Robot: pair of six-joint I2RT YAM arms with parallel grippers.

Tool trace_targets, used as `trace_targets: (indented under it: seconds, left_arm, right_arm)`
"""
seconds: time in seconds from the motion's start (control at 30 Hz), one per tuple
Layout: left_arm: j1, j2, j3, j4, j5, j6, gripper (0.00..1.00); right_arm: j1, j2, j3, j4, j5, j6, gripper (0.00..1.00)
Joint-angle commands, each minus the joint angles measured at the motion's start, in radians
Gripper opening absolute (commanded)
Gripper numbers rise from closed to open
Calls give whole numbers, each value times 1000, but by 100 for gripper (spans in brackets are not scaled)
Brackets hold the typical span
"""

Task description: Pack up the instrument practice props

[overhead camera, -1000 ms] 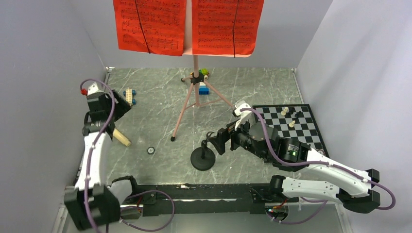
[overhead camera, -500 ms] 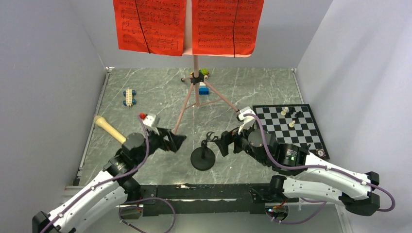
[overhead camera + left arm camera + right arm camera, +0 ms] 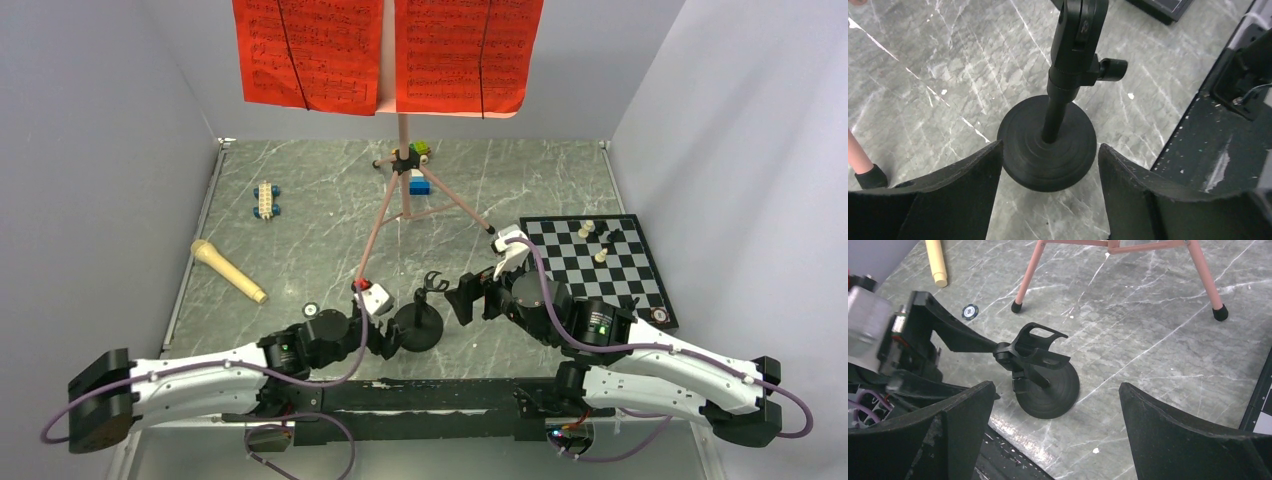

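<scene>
Now, left tool (image 3: 1048, 160), jaws spread, faces the mic stand (image 3: 1073, 145) base near the front edge of the counter (image 3: 923, 75); push in centred on the post before closing; right tool (image 3: 1055, 390) also spread, close by.

No legible txt; red sheet-music pages (image 3: 388, 55) show printed notation only, too small to read.

The left end effector (image 3: 1049, 150) (fingers spread wide) flanks the mic stand (image 3: 1053, 120) base.

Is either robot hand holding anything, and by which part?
Nothing is held: the left gripper has open jaws flanking the mic stand base; right gripper hangs open nearby.
</scene>
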Motion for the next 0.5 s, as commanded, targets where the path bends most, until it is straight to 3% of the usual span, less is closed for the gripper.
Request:
trace_targets:
  seconds: [0.0, 0.23, 0.47]
  left_arm:
    - [-12, 125, -15, 289, -28, 130, 72]
    - [-12, 324, -20, 546, -23, 186, 71]
    - [-11, 475, 10, 649, -47, 216, 67]
  right_arm:
    - [0, -12, 20, 8, 41, 0, 100]
    - [-1, -44, 24, -24, 49, 9, 100]
    - [0, -43, 35, -47, 55, 13, 100]
